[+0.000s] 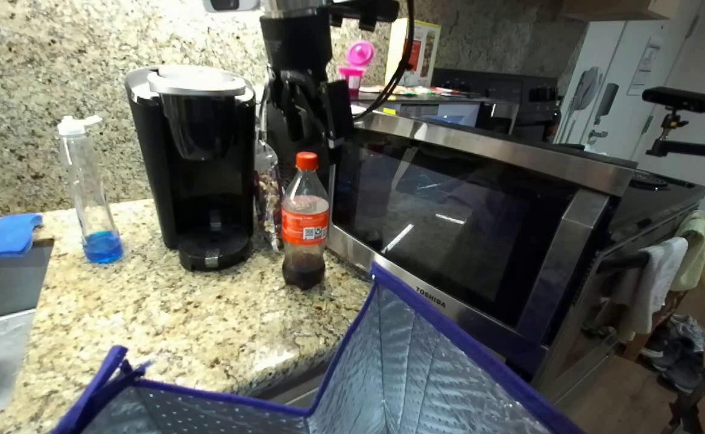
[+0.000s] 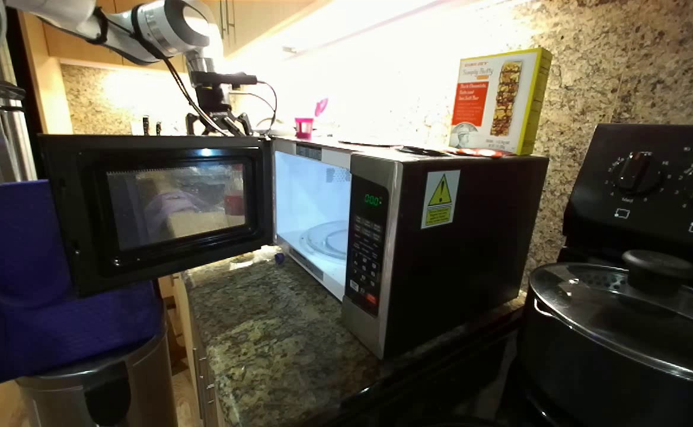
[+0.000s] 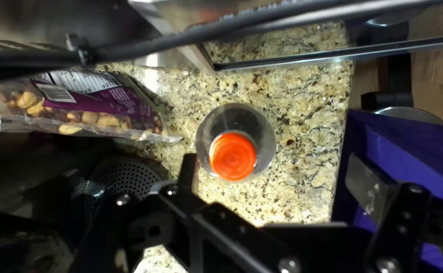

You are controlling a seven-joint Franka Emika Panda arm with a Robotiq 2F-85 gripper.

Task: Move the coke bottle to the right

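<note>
The coke bottle [image 1: 305,226] stands upright on the granite counter between the coffee maker and the open microwave door in an exterior view. It has a red cap, a red label and a little dark cola at the bottom. In the wrist view the coke bottle [image 3: 232,155] is seen from above, nearer the left finger. My gripper [image 3: 278,182] is open, its fingers wide apart, with nothing held. In an exterior view the gripper [image 1: 307,117] hangs above and behind the bottle. It also shows above the microwave door [image 2: 216,126]. There the bottle is not clearly visible.
A black coffee maker [image 1: 198,150] stands beside the bottle. The microwave door [image 1: 448,223] is swung open. A nut bag [image 3: 92,106] lies near the bottle. A purple insulated bag [image 1: 400,361] is at the counter's front. A bottle with blue liquid [image 1: 102,246] stands near the sink.
</note>
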